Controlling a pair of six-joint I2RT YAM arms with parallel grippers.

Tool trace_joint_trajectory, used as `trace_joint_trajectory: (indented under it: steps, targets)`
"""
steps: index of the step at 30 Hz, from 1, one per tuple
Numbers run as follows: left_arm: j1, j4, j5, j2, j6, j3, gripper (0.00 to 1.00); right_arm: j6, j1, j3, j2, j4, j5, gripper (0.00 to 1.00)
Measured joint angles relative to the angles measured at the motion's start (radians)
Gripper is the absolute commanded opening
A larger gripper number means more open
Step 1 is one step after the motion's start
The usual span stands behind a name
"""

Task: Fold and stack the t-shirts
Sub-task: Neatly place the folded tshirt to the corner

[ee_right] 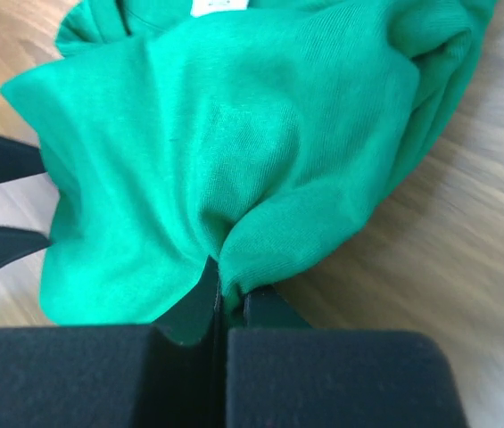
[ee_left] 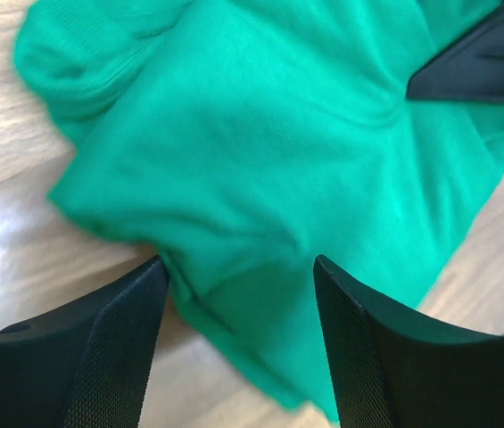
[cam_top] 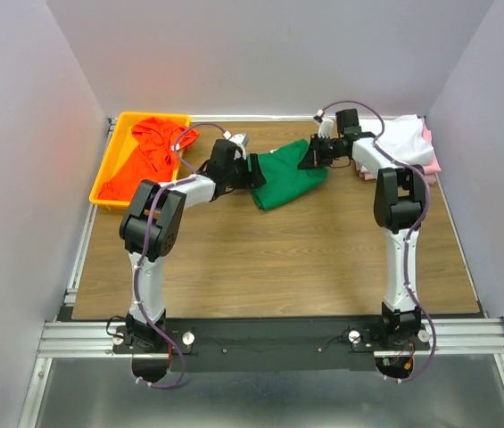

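I am working the green t-shirt (cam_top: 285, 178), which lies folded into a packet at the far middle of the wooden table (cam_top: 278, 259), between my two arms. My right gripper (ee_right: 220, 299) is clenched on a fold at the shirt's right edge, with cloth pinched between its closed fingers. My left gripper (ee_left: 238, 263) is released, its fingers spread over the shirt's left edge with cloth between them but nothing held.

To do this step well, I think the left fingers should stay open and draw back, leaving the shirt to the right gripper. With the right gripper alone I would then carry the folded shirt to the stack at the far right. Pulling before the left fingers are clear would probably drag the folds loose. From the wrist views I cannot tell which part of the shirt each edge is.

By my count there are four t-shirts. One is the green one here, and one orange-red shirt (cam_top: 144, 152) is heaped in the single yellow tray (cam_top: 105, 169) at the far left. One white shirt (cam_top: 403, 143) lies on one pink shirt (cam_top: 429, 152) at the far right corner. There are two grippers.
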Motion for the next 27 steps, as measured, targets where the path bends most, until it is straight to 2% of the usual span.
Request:
trace_joint_trajectory:
  steps: [10, 19, 27]
  targets:
    - [0.0, -0.025, 0.0, -0.183, 0.034, -0.085, 0.76, -0.093, -0.013, -0.008, -0.195, -0.055, 0.2, 0.0]
    - [0.0, -0.033, -0.006, -0.224, 0.045, -0.175, 0.75, -0.202, -0.058, 0.04, -0.198, -0.18, 0.393, 0.0]
    - [0.0, -0.032, -0.012, -0.232, 0.048, -0.213, 0.75, -0.271, -0.094, 0.225, -0.195, -0.259, 0.48, 0.0]
